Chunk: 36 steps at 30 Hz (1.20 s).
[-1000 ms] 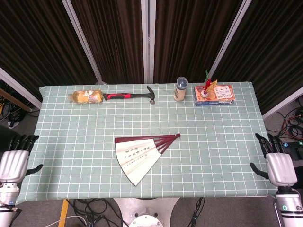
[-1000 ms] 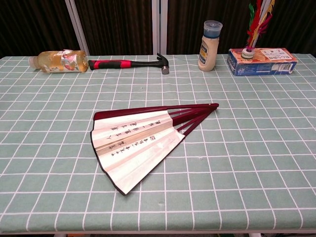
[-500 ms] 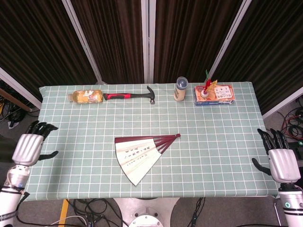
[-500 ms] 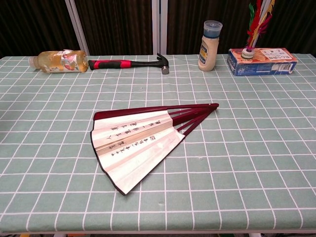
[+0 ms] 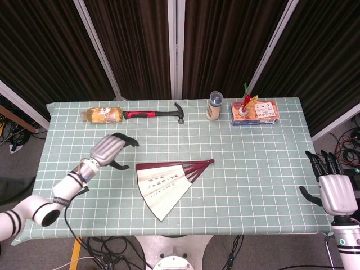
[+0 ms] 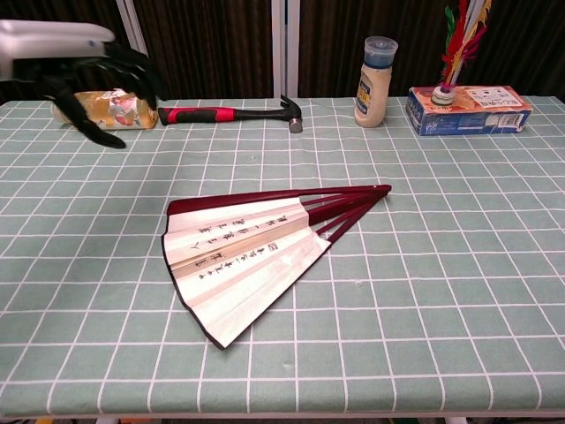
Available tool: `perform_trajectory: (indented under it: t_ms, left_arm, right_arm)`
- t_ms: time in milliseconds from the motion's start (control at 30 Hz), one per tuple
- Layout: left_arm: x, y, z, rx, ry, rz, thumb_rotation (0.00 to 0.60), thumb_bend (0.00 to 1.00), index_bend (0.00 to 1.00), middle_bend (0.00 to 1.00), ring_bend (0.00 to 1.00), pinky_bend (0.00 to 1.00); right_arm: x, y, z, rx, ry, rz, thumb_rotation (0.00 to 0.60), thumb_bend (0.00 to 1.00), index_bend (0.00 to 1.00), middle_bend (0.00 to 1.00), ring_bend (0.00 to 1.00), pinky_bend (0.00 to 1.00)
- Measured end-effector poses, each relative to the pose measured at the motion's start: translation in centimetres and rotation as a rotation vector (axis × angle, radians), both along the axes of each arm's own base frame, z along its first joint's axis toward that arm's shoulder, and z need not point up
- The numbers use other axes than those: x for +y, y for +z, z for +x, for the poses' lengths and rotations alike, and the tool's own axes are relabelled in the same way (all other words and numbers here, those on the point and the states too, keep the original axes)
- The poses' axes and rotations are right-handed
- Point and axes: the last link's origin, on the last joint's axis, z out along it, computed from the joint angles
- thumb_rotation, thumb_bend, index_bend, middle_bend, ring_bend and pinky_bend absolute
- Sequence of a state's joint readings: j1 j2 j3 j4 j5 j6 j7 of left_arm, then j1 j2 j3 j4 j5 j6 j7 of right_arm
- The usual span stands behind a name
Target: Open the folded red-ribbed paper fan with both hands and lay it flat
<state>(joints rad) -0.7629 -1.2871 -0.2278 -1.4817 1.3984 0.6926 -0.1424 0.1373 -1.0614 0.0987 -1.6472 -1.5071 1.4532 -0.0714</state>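
Left hand (image 5: 110, 151) hovers empty over the desk (image 5: 264, 157), its fingers loosely curled and apart, just off the fan (image 5: 169, 183) at about nine o'clock from the leaf's upper corner. Partly spread, the fan lies mid-desk, its top rib running nine to three with the pivot at three. Right hand (image 5: 333, 191), empty and fingers apart, waits well off at four o'clock, so I judge the left nearer.
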Motion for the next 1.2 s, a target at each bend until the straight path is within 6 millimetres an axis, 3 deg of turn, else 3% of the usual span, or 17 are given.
perform_trajectory:
  t_ms: [200, 467, 867, 1200]
  left_arm:
    - [1.8, -4.9, 3.1, 0.037, 0.003, -0.118, 0.6, 0.21, 0.28, 0.33, 0.27, 0.23]
    - [2.9, -8.8, 5.2, 0.106, 0.013, -0.182, 0.6, 0.31, 0.28, 0.33, 0.27, 0.23]
    - [4.3, -12.1, 7.9, 0.156, 0.049, -0.223, 0.6, 0.32, 0.28, 0.34, 0.27, 0.23]
    - [4.4, -13.9, 9.0, 0.196, 0.059, -0.243, 0.6, 0.32, 0.28, 0.36, 0.27, 0.23]
  right_arm:
    - [-0.1, 0.1, 0.0, 0.004, -0.006, 0.0, 0.6, 0.14, 0.06, 0.15, 0.0, 0.0]
    - [0.1, 0.0, -0.3, 0.001, -0.023, 0.003, 0.6, 0.14, 0.06, 0.15, 0.0, 0.0]
    - [0.2, 0.1, -1.0, -0.007, -0.046, 0.001, 0.6, 0.14, 0.06, 0.15, 0.0, 0.0]
    - [0.4, 0.3, -1.5, -0.008, -0.064, -0.007, 0.6, 0.14, 0.06, 0.15, 0.0, 0.0]
